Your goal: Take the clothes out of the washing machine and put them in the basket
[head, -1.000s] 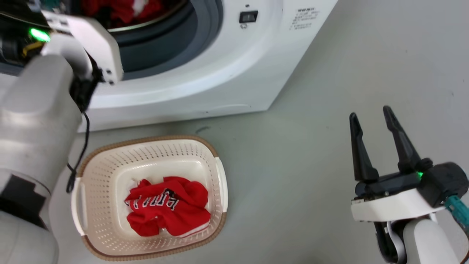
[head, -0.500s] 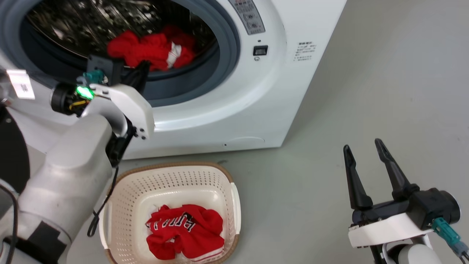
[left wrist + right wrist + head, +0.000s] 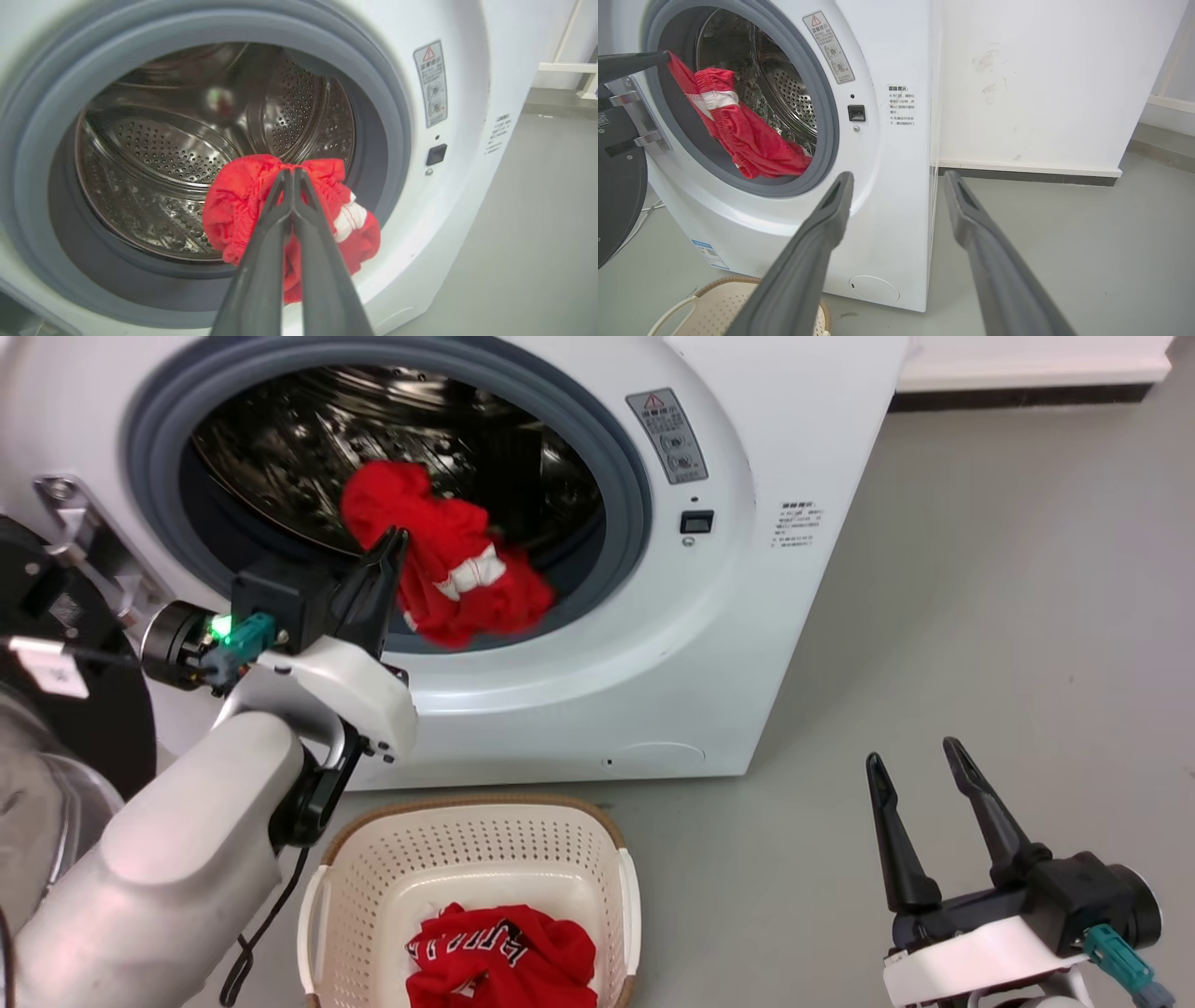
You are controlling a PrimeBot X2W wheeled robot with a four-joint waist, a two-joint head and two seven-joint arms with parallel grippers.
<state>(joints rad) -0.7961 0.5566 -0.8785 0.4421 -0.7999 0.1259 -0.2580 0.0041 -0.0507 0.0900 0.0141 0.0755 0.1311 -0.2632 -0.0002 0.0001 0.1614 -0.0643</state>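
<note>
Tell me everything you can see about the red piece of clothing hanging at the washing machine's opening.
The red garment is soft, crumpled fabric with a gathered edge and a white striped band. It hangs bunched in the porthole of the washing machine, before the steel drum, pinched near its top by the shut left gripper. Its lower end droops to the grey gasket; contact there is unclear. No lettering shows.
</note>
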